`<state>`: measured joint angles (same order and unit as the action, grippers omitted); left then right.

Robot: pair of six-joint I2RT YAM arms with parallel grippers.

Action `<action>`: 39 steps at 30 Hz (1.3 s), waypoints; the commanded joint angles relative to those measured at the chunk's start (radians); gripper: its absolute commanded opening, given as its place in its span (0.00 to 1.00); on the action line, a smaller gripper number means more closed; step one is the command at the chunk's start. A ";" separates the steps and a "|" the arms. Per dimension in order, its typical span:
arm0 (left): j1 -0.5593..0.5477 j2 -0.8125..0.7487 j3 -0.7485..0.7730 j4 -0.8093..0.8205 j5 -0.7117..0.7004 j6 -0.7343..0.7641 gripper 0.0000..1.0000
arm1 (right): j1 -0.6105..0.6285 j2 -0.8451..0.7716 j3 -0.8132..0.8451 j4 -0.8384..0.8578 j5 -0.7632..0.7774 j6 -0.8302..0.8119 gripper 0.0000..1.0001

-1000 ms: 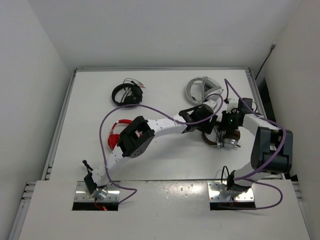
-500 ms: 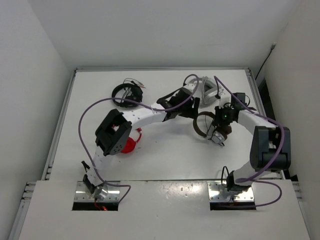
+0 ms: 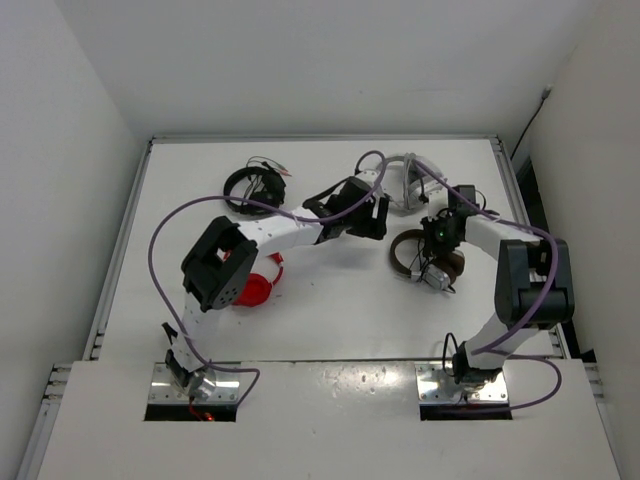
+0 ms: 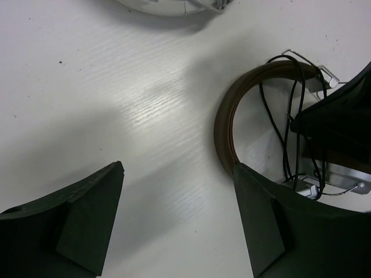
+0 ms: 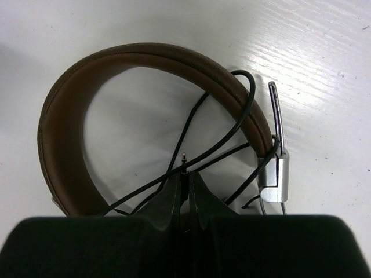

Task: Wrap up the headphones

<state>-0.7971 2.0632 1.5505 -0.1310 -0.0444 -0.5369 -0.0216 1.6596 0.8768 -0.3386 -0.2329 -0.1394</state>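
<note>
The headphones (image 3: 403, 256), with a dark brown headband (image 5: 174, 58) and a silver ear-cup bracket (image 5: 277, 174), lie on the white table right of centre. Their thin black cable (image 5: 232, 124) loops loosely across the headband arc. My right gripper (image 3: 438, 236) hangs over them, shut on the cable's plug (image 5: 184, 156), whose metal tip sticks out past the fingertips (image 5: 197, 185). My left gripper (image 3: 377, 219) stands open just left of the headband (image 4: 223, 124), with only bare table between its fingers (image 4: 98, 197). In the left wrist view the right gripper's dark body covers one ear cup.
White-grey headphones (image 3: 405, 178) lie just behind both grippers, and their edge shows at the top of the left wrist view (image 4: 168, 4). Black headphones (image 3: 253, 188) sit at the back left. Red headphones (image 3: 256, 290) peek out under the left arm's elbow.
My left arm has swung back and left off the headphones, and its jaws have widened. The right gripper and the headphones have shifted slightly left, still pinching the plug.
</note>
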 commanded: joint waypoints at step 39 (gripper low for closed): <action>0.349 -0.543 -0.338 -0.153 -0.170 0.322 0.99 | -0.270 -0.526 -0.053 0.093 -0.217 0.066 0.99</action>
<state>-0.4843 1.6192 1.2819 -0.2882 -0.1673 -0.2695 -0.2722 1.1519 0.8528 -0.3527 -0.4530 -0.0967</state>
